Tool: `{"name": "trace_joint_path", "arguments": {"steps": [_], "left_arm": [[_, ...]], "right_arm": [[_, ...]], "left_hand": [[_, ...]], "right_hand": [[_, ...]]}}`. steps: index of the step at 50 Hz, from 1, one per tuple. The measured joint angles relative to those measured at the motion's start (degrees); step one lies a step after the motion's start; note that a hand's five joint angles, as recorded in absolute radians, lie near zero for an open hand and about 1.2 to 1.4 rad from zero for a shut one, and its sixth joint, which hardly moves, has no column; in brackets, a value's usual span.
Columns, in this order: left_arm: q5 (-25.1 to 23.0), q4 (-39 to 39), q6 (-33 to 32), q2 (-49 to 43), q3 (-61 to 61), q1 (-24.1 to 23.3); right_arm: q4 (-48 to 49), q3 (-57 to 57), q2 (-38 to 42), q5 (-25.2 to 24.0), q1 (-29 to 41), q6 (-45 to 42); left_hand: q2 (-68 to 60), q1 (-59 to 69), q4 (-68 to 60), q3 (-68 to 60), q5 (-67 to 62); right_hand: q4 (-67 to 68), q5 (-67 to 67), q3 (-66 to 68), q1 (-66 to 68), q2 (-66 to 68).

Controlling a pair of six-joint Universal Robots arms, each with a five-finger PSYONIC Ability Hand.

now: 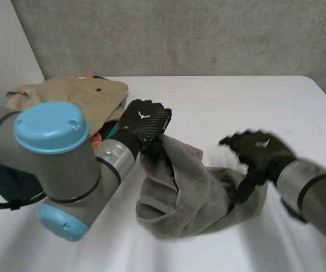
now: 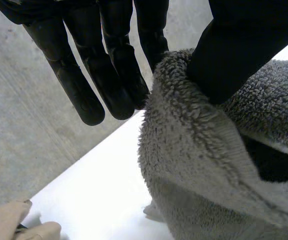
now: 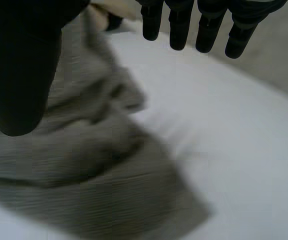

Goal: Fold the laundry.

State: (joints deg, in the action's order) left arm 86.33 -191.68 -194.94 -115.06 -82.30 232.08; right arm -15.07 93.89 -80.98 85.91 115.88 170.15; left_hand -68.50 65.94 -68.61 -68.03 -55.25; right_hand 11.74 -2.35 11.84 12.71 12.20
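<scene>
A grey towel [image 1: 191, 192] lies bunched in the middle of the white table [image 1: 236, 102]. One edge of it is lifted by my left hand [image 1: 143, 122]. In the left wrist view my left hand [image 2: 109, 75] is shut on that raised edge of the towel [image 2: 199, 155], which is pinched between the thumb and the fingers. My right hand [image 1: 259, 148] hovers open just above the towel's right end. In its own wrist view the right hand [image 3: 19, 65] has straight fingers [image 3: 179, 30] and holds nothing, with the towel [image 3: 84, 165] lying below the palm.
A pile of clothes sits at the back left, topped by a tan garment [image 1: 67, 93] [image 2: 14, 225]. A dark cloth [image 1: 10, 181] lies by the left arm. A concrete wall [image 1: 208, 34] runs behind the table. Bare tabletop stretches to the right.
</scene>
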Motion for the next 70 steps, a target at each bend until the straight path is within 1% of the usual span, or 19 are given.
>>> {"name": "trace_joint_path", "arguments": {"steps": [7, 9, 13, 16, 19, 24, 30, 36, 43, 45, 46, 47, 48, 49, 50, 52, 56, 60, 70], "left_arm": [[0.0, -0.4, 0.0, 2.9, -2.3, 0.0], [0.1, -0.4, 0.0, 3.0, -2.3, 0.0], [0.3, -0.4, 0.0, 3.1, -2.2, 0.2], [0.5, -0.3, 0.0, 4.4, -2.2, 0.5], [0.6, -0.1, 0.0, 6.9, -2.5, 1.0], [-0.1, 0.4, -0.3, 13.9, -4.5, 2.7], [-0.7, 0.5, -0.8, 17.0, -7.6, 3.7], [-0.9, -0.1, -1.3, 13.1, -9.0, 3.8], [-0.9, -2.9, -5.0, -0.4, -2.5, 3.2], [-0.9, -4.0, -5.8, -4.0, 0.2, 2.9], [-0.8, -4.9, -6.3, -6.8, 2.5, 2.6], [-0.8, -5.2, -6.5, -7.9, 3.6, 2.5], [-0.7, -5.9, -6.9, -10.4, 5.9, 2.2], [-0.6, -6.3, -7.0, -11.6, 7.4, 2.1], [-0.5, -6.4, -7.1, -12.3, 8.3, 2.0], [-0.2, -6.7, -7.2, -13.8, 10.3, 1.7], [0.7, -6.3, -7.0, -13.1, 10.8, 1.5], [3.7, -4.3, -5.7, -7.4, 6.5, 1.5], [11.7, -1.8, 3.4, 7.5, -10.9, 0.9]], "right_arm": [[8.9, 4.2, 9.1, -1.1, 4.4, 19.4], [10.8, 3.5, 12.1, -0.9, 5.8, 22.0], [13.4, 0.8, 17.5, 0.6, 8.1, 24.2], [15.5, -0.3, 16.5, 2.2, 8.4, 23.2], [17.2, -0.7, 11.3, 3.0, 7.6, 18.6], [15.7, -2.2, -1.8, 1.2, 2.2, -2.8], [7.6, -6.0, -4.6, -1.8, -1.2, -20.2], [1.4, -10.5, 1.1, -4.4, -1.7, -28.9], [3.4, -18.5, 14.8, -7.0, -1.3, -38.4], [5.0, -20.1, 17.9, -7.0, -1.2, -40.3], [6.7, -21.2, 20.3, -6.7, -1.2, -41.6], [7.5, -21.7, 21.3, -6.5, -1.1, -42.0], [9.8, -22.5, 23.5, -5.5, -1.1, -43.0], [11.2, -22.9, 24.4, -4.7, -1.1, -43.3], [12.3, -23.1, 25.1, -3.9, -1.1, -43.4], [15.3, -23.0, 26.1, -0.7, -1.1, -42.6], [17.8, -21.4, 25.3, 4.5, -1.2, -38.7], [17.7, -16.4, 19.2, 9.2, -1.6, -27.5], [7.7, -1.9, 4.4, 9.1, -1.7, 0.7]], "left_hand": [[0.0, 0.0, 0.0, 0.0, 0.0], [0.0, 0.0, 0.0, 0.0, 0.0], [0.0, 0.0, 0.0, 0.0, 0.0], [0.0, 0.0, 0.0, 0.0, 0.0], [0.0, 0.0, 0.0, 0.0, 0.0], [-0.1, 0.0, -0.2, -0.2, 0.0], [-0.1, 0.0, -0.2, -0.2, 0.0], [-0.1, 0.0, -0.2, -0.2, 0.0], [-0.1, 0.0, -0.2, -0.2, 0.0], [0.7, -0.5, 0.6, 0.5, 0.3], [3.7, -2.1, 3.7, 3.5, 2.2], [13.3, -11.7, 12.3, 11.7, 9.6], [22.7, -23.6, 22.8, 22.0, 19.9], [22.7, -23.6, 22.8, 22.0, 19.9], [39.1, -41.2, 39.5, 38.3, 36.4], [47.1, -46.0, 47.6, 46.2, 44.2], [48.6, -46.0, 49.4, 48.2, 46.2], [48.7, -46.0, 49.4, 48.2, 46.2], [48.7, -46.0, 49.4, 48.2, 46.2]], "right_hand": [[0.9, -0.8, 0.7, 0.6, 0.6], [9.5, -9.2, 9.4, 8.8, 9.0], [47.6, -46.4, 47.6, 42.4, 48.1], [55.4, -53.0, 54.9, 49.5, 54.3], [56.3, -53.5, 55.7, 49.5, 54.3], [56.4, -53.6, 55.7, 49.5, 54.3], [56.5, -54.3, 55.7, 49.5, 54.3], [56.5, -54.8, 55.7, 49.5, 54.3], [54.8, -53.7, 54.2, 49.5, 53.0], [44.9, -44.3, 44.6, 41.2, 43.8], [34.7, -33.9, 34.5, 31.0, 32.1], [27.9, -26.8, 27.7, 25.1, 26.2], [14.4, -12.8, 14.3, 11.4, 12.4], [9.6, -8.2, 9.6, 6.2, 7.9], [6.1, -5.0, 6.2, 3.3, 4.8], [0.4, 0.0, 0.2, -0.3, -0.3], [-0.2, 0.0, -0.2, -0.3, -0.3], [-0.2, 0.0, -0.2, -0.3, -0.3], [-0.2, 0.0, -0.2, -0.3, -0.3]]}}
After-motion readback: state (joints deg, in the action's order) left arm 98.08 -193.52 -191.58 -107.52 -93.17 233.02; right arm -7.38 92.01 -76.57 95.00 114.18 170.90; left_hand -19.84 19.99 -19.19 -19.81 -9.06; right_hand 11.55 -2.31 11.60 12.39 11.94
